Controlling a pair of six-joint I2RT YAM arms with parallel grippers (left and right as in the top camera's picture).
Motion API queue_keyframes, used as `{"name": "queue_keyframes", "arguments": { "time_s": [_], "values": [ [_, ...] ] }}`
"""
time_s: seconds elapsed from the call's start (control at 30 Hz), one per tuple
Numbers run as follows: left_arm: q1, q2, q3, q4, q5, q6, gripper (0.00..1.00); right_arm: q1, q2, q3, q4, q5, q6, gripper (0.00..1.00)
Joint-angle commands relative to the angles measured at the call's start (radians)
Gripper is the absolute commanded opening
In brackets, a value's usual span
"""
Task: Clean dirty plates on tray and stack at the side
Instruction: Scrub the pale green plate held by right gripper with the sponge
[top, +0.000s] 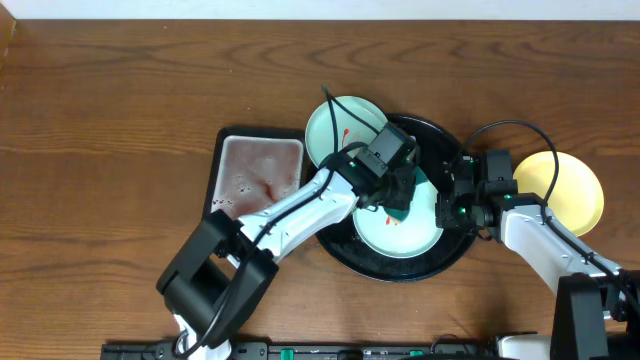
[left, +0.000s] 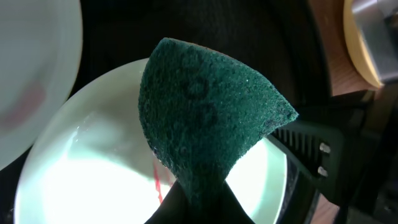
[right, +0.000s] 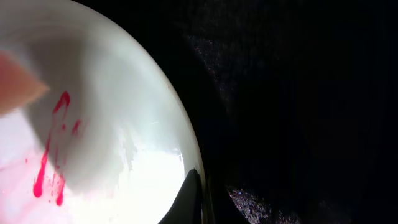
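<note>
The left gripper (left: 196, 211) clamps a coarse green scouring pad (left: 205, 112) over a glossy round plate (left: 87, 180). The right gripper (right: 200, 202) pinches its three o'clock rim, on a grainy black tray (right: 298, 93).

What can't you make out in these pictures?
Overhead: pale mint round plate on the round black tray, centre covered by left tool and dark green sponge.
Left wrist: much of the plate, behind the sponge.
Right wrist: right tool mostly cut off by bottom edge; pinkish blur at left unidentifiable.
</note>
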Motion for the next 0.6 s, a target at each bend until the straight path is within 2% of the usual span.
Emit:
{"name": "queue_keyframes", "arguments": {
  "time_s": [0.0,0.27,0.47,0.57],
  "values": [
    [-0.007,0.061,0.014,0.003,0.013,0.01,0.08,0.013,0.017,-0.011,-0.003,-0.02,0.005,0.01],
    [-0.039,0.174,0.014,0.021,0.002,0.037,0.08,0.013,0.017,-0.011,-0.003,-0.02,0.005,0.01],
    [-0.029,0.161,0.014,-0.164,-0.325,0.035,0.07,0.013,0.017,-0.011,-0.003,-0.02,0.005,0.01],
    [-0.02,0.13,0.018,-0.2,-0.359,0.035,0.07,0.013,0.017,-0.011,-0.003,-0.02,0.005,0.01]
  ]
}}
